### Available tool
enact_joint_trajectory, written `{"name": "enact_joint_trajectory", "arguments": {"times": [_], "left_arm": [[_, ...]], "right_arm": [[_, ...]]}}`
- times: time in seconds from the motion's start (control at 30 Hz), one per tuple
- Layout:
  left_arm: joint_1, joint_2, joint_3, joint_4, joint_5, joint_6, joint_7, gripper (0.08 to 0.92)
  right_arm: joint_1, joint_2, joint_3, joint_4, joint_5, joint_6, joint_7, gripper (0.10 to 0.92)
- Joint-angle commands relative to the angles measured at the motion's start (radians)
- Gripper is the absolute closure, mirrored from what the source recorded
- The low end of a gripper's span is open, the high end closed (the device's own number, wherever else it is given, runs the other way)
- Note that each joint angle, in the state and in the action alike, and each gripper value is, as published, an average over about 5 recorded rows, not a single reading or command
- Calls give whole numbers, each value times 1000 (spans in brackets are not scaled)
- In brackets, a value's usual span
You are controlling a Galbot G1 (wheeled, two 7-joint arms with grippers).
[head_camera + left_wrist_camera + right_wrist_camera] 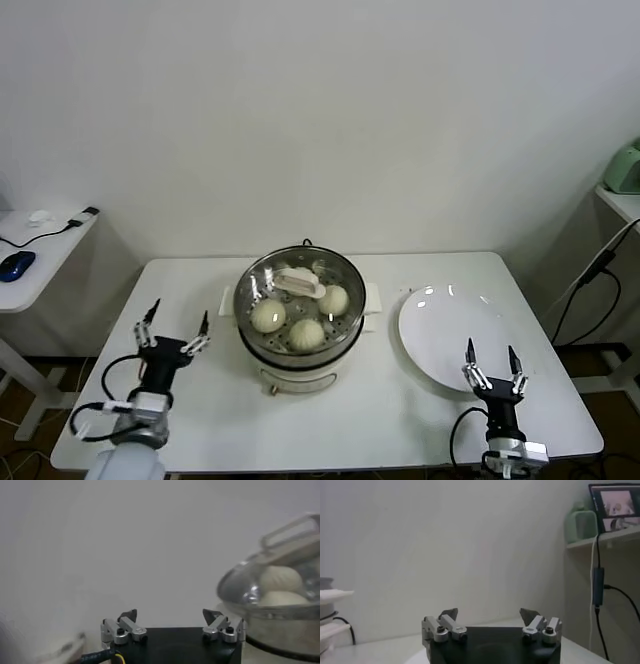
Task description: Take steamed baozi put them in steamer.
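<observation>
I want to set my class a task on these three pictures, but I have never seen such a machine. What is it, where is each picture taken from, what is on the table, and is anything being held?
It is a robot with two arms, each ending in a two-fingered gripper. The wide picture comes from a camera on its head, looking down at a white table. The other two come from cameras on its wrists.

In the middle stands a steel steamer with a glass lid on top; three steamed baozi are clearly visible through it. A white plate lies to the robot's right, with nothing on it.

The left gripper and the right gripper are both open, either side of the steamer, holding nothing.
</observation>
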Motion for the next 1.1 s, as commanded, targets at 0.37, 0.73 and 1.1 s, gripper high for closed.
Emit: {"name": "enact_joint_trajectory", "arguments": {"times": [0.37,0.73,1.1], "left_arm": [[95,-36,-156,107,-522,-156,34,177],[80,-28,-139,155,-502,-166,51,177],[76,-30,-131,178,-484,-185,60,177]], "right_arm": [[-22,-20,-26,23,-5,-34,-2,203],[-20,-12,-34,21,-31,-36,2,203],[-35,-15,-29,22,-42,-26,18,203]]}}
